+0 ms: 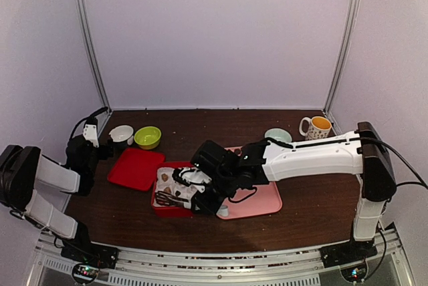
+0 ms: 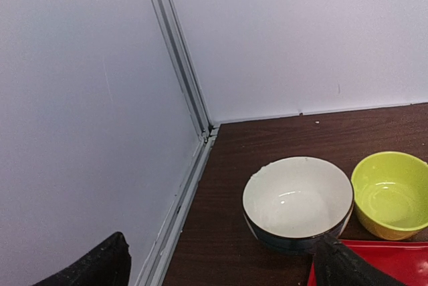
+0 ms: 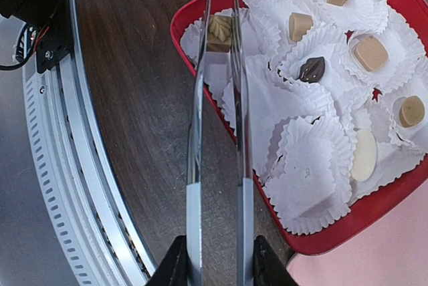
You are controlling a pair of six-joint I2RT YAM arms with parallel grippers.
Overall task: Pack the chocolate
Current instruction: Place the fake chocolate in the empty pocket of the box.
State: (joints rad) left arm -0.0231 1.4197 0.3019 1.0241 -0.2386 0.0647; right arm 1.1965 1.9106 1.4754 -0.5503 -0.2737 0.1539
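Observation:
The chocolate pieces, light brown (image 3: pixel 370 52), dark (image 3: pixel 313 69) and one cream-white (image 3: pixel 364 154), sit in white paper cups inside a red box (image 3: pixel 348 226). My right gripper (image 3: pixel 215 259) is shut on long metal tongs (image 3: pixel 194 166). The tong tips pinch a light brown chocolate (image 3: pixel 219 29) over the box's near-left corner. In the top view the right gripper (image 1: pixel 207 196) hangs over the red box (image 1: pixel 164 207). My left gripper (image 2: pixel 224 262) is open and empty, just in front of a white bowl (image 2: pixel 297 196).
A green bowl (image 2: pixel 391 192) stands beside the white bowl, and a flat red lid (image 1: pixel 136 168) lies in front of both. A pink tray (image 1: pixel 264 199) lies right of the box. A pale green bowl (image 1: pixel 277 135) and a mug (image 1: pixel 316 126) stand at the back right.

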